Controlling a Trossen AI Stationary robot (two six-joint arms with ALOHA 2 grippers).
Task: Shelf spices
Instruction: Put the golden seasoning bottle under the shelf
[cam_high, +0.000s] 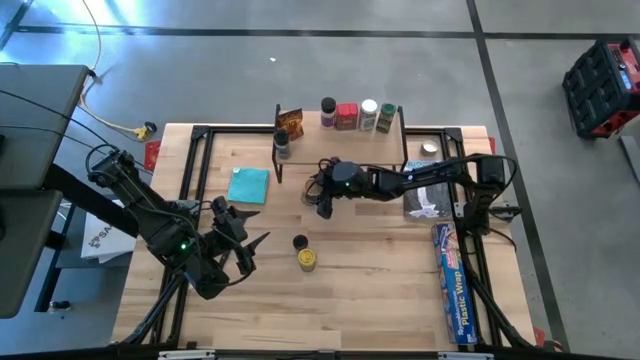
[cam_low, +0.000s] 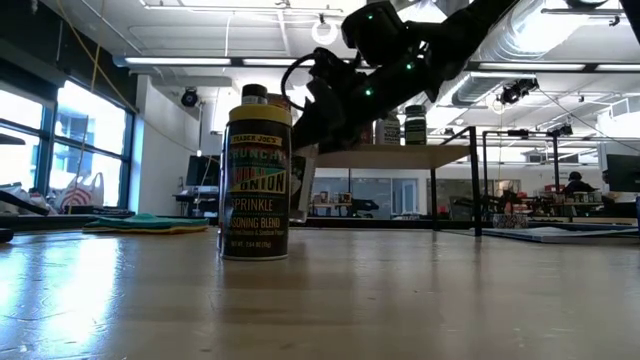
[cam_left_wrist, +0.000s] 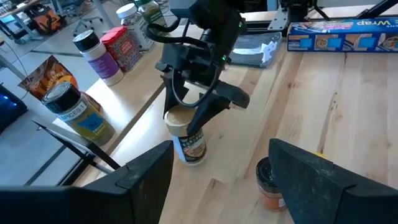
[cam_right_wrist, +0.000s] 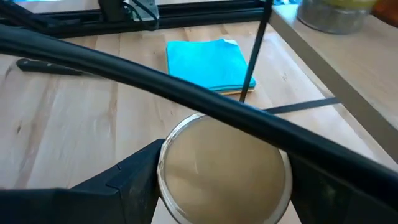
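1. The right gripper (cam_high: 324, 203) sits at centre frame in the high view, just below the shelf (cam_high: 340, 135), its fingers part open around a tan-lidded spice jar (cam_left_wrist: 188, 138) that stands upright on the table (cam_high: 380, 290).
2. The left gripper (cam_high: 243, 250) hangs at lower left, fingers spread, holding nothing.
3. On the shelf top: an orange-brown packet (cam_high: 290, 122), a dark-capped jar (cam_high: 328, 111), a red tin (cam_high: 347, 117), a white-capped jar (cam_high: 368, 115) and a green-capped jar (cam_high: 387, 118).
4. A yellow seasoning can (cam_high: 307, 260) and a small dark-lidded jar (cam_high: 299, 242) stand at lower centre.
5. The teal cloth (cam_high: 249, 185) lies at centre left.
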